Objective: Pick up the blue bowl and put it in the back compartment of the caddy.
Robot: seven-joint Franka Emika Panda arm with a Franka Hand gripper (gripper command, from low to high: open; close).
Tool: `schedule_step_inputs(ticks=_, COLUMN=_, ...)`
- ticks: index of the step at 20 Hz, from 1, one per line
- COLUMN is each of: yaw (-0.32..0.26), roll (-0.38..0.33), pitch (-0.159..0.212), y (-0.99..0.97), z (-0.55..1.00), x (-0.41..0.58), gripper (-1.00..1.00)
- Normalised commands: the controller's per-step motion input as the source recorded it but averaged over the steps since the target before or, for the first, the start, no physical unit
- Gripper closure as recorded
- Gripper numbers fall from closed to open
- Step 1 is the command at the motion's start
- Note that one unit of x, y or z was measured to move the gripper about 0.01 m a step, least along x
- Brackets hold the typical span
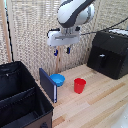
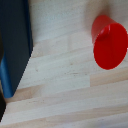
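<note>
The gripper (image 1: pixel 62 51) hangs high up with its fingers apart and nothing in them, so the job is only starting, and it must next go down to the blue bowl (image 1: pixel 58 79) sitting on the table (image 1: pixel 100 100) beside the caddy (image 1: pixel 20 100).

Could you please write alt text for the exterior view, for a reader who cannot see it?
A white robot arm holds its hand above a wooden table, over a small blue bowl that rests beside an upright dark-blue panel. A red cup stands to the bowl's right in this view, a black two-compartment caddy fills the lower left, and a black box sits at the right.
</note>
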Motion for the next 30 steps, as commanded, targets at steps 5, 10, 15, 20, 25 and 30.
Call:
schedule_step_inputs(ticks=5, yaw=-0.001, roll=0.024, pitch=0.03, y=-0.41, z=-0.1, x=0.493, gripper=-1.0)
schedule_step_inputs(ticks=10, yaw=0.0, roll=0.03, pitch=0.039, y=-0.51, z=-0.14, x=0.401, gripper=-1.0)
schedule_step_inputs(ticks=15, yaw=0.0, roll=0.0, pitch=0.074, y=-0.36, z=-0.26, x=0.18, gripper=-1.0)
schedule_step_inputs(ticks=20, yaw=0.0, roll=-0.048, pitch=0.054, y=-0.09, z=-0.43, x=0.23, gripper=-1.0)
schedule_step_inputs(ticks=25, yaw=0.001, roll=-0.036, pitch=0.044, y=-0.09, z=-0.41, x=0.302, gripper=-1.0)
schedule_step_inputs(ticks=30, yaw=0.017, roll=-0.03, pitch=0.046, y=-0.13, z=-0.4, x=0.244, gripper=-1.0)
